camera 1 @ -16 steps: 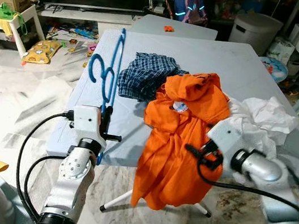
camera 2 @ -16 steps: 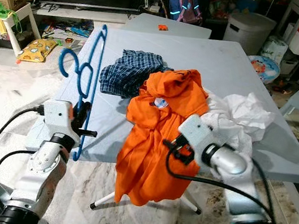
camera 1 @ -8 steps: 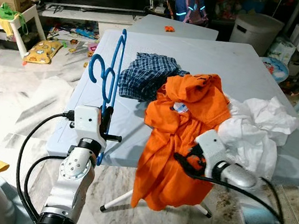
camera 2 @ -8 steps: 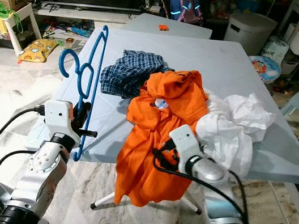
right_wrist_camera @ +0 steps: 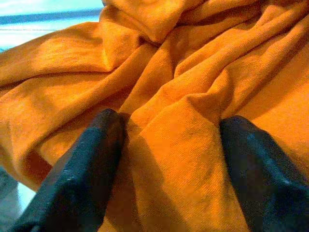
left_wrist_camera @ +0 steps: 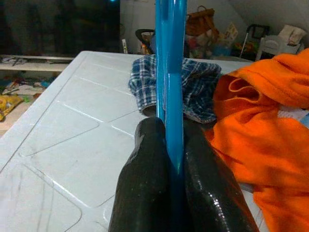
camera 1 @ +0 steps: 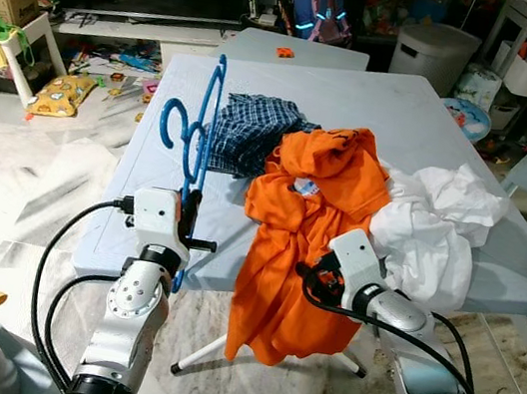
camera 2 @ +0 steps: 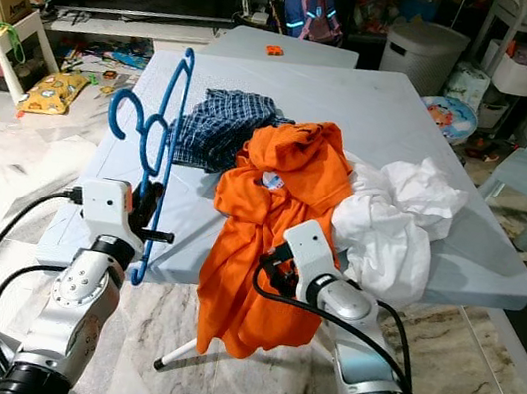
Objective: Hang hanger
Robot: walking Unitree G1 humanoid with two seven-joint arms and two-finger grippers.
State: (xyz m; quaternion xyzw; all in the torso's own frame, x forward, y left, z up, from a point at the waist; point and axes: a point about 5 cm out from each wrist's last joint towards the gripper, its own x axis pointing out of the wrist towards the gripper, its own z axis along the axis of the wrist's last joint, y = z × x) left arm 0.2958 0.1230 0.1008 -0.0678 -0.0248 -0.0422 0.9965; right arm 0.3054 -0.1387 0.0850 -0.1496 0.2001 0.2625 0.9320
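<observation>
Plaid cloth (camera 1: 249, 134) behind orange shirt (camera 1: 304, 224)

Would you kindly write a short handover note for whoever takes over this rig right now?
Left gripper: shut on the blue hanger, held upright at the table's near left edge.
Right gripper: open, fingers pressed against the orange shirt that drapes off the table's front edge.
Nearby: plaid garment and white garment on the table.
Done: hanger picked up.
Left: grasp the shirt, fit it on the hanger, hang it.
</observation>
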